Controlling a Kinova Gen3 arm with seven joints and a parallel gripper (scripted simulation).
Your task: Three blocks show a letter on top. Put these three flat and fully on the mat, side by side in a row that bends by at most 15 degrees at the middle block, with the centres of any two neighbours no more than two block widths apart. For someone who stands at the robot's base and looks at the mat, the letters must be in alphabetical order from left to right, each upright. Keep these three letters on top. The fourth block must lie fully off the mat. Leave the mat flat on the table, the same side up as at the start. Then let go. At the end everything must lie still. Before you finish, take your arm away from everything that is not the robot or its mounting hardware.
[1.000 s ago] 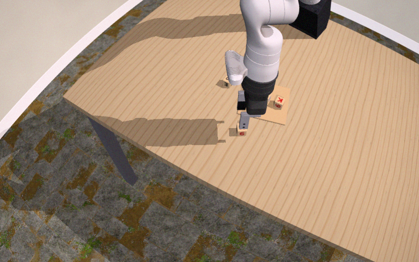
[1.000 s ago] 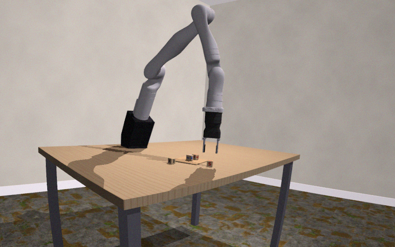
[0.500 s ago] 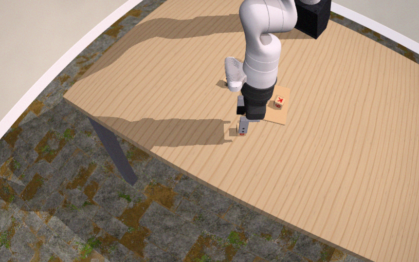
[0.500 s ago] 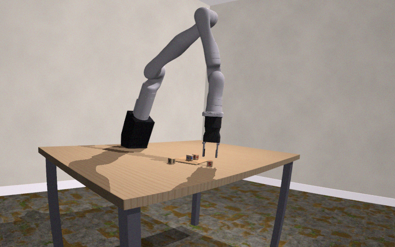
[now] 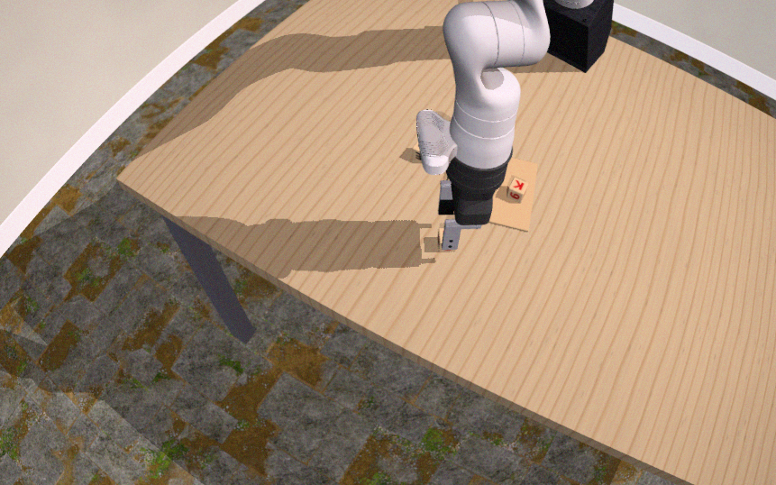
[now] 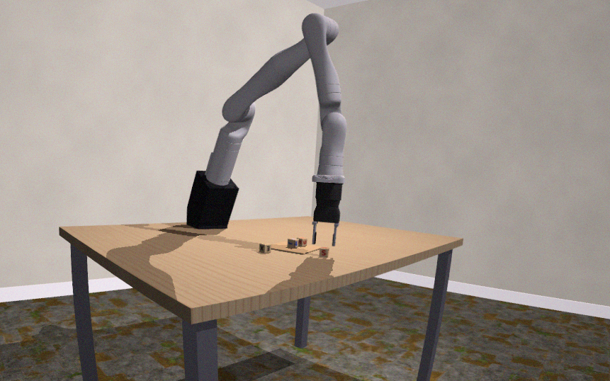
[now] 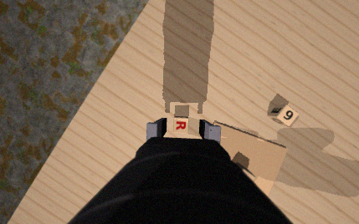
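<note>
My gripper (image 7: pixel 182 125) (image 6: pixel 324 242) (image 5: pixel 451 240) is open and points straight down. Its fingers stand on either side of a wooden block with a red R (image 7: pixel 181 124) (image 6: pixel 324 251) on top. That block lies on the bare table just beside the near corner of the tan mat (image 5: pixel 520 216) (image 6: pixel 305 250) (image 7: pixel 269 156). In the top view a finger hides most of it. A block with a red K (image 5: pixel 516 187) (image 6: pixel 302 241) lies on the mat. A block with blue marks (image 6: pixel 292 243) stands next to it, hidden by the arm in the top view. A block showing a black 9 (image 7: pixel 284 113) (image 6: pixel 264 247) lies off the mat.
The robot's black base (image 5: pixel 577 30) (image 6: pixel 211 201) stands at the back of the wooden table (image 5: pixel 649 271) (image 6: pixel 164 270). The table's edge (image 7: pixel 105 89) runs close to the R block, with the stone floor (image 7: pixel 30 63) beyond it.
</note>
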